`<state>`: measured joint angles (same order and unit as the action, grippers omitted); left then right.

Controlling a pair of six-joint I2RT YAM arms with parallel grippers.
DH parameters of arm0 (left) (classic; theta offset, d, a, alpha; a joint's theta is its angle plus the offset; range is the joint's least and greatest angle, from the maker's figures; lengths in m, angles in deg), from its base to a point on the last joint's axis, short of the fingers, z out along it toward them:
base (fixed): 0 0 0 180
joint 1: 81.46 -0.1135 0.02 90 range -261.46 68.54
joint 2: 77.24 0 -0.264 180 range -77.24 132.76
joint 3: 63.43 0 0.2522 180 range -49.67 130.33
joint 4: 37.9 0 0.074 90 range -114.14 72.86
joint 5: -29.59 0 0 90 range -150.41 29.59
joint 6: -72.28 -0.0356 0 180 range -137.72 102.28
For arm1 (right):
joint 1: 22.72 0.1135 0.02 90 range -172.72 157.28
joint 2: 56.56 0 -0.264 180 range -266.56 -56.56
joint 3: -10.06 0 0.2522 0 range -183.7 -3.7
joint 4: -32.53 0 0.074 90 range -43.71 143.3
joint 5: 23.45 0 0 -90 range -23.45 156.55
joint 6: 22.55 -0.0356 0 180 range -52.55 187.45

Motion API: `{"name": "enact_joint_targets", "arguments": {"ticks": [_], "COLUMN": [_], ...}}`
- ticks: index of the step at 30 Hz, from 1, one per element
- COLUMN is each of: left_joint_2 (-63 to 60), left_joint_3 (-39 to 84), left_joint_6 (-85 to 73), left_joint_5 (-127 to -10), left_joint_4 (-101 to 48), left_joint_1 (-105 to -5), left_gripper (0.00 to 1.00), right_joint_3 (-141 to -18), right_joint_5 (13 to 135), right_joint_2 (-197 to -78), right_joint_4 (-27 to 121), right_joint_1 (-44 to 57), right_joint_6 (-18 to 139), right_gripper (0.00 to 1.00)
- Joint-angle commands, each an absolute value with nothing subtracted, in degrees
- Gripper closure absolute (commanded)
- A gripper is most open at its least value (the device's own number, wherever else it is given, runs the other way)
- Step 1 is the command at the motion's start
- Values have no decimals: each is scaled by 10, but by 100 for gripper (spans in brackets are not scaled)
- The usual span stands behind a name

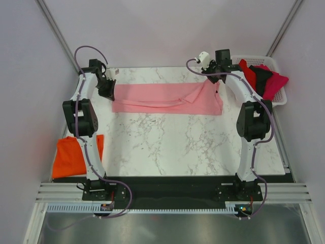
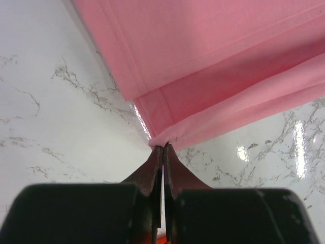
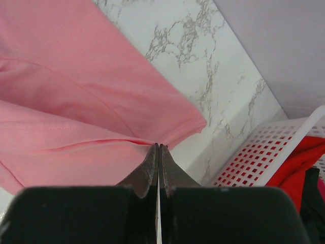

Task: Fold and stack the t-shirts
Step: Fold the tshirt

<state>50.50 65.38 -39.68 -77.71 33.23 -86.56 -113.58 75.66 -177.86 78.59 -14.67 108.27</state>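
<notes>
A light pink t-shirt (image 1: 162,99) lies stretched across the far part of the marble table, folded lengthwise. My left gripper (image 1: 107,85) is shut on its left corner; in the left wrist view the closed fingertips (image 2: 163,148) pinch the pink hem (image 2: 203,76). My right gripper (image 1: 213,76) is shut on the shirt's right end; in the right wrist view the tips (image 3: 158,147) pinch a fold of pink cloth (image 3: 76,127). A bright orange t-shirt (image 1: 73,155) lies folded at the table's left front edge.
A white plastic basket (image 1: 277,66) at the far right holds red (image 1: 249,71), black (image 1: 261,79) and magenta (image 1: 277,81) shirts; it also shows in the right wrist view (image 3: 254,162). Pale walls enclose the table at the back and sides.
</notes>
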Motion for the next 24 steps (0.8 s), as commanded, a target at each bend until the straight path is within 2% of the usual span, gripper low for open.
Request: {"name": "enact_joint_targets", "arguments": {"ticks": [1,8,9,10,11,12,14,15,19,24], "left_joint_2": [511,541,544,546,545,537,518,495,446,465], "left_joint_3": [685,707,714,719,722,727,723,715,677,650], "left_joint_6": [-395,-391,-388,-376,-372,-372,-372,-372,-374,-393], "left_joint_5": [-762,-740,-732,-724,-717,-705,-702,-705,-732,-752], "left_joint_4": [332,322,319,316,308,307,301,300,295,297], "left_joint_1": [-866,-866,-866,-865,-864,-860,-859,-859,-852,-829], "left_gripper": [98,98,94,77,70,65,59,58,56,59], "right_joint_3": [-1190,-1244,-1251,-1254,-1259,-1266,-1260,-1235,-1153,-1127], "right_joint_5": [752,750,745,734,728,719,712,715,789,859], "right_joint_2": [-1800,-1855,-1859,-1867,-1870,-1870,-1847,-1833,-1762,-1777], "right_joint_4": [763,759,758,757,756,755,750,745,739,799], "right_joint_1": [-148,-145,-146,-145,-145,-145,-145,-145,-144,-127], "right_joint_6": [1062,1048,1043,1030,1019,1008,985,981,983,1022], "right_gripper": [100,100,99,93,84,72,60,55,52,52]}}
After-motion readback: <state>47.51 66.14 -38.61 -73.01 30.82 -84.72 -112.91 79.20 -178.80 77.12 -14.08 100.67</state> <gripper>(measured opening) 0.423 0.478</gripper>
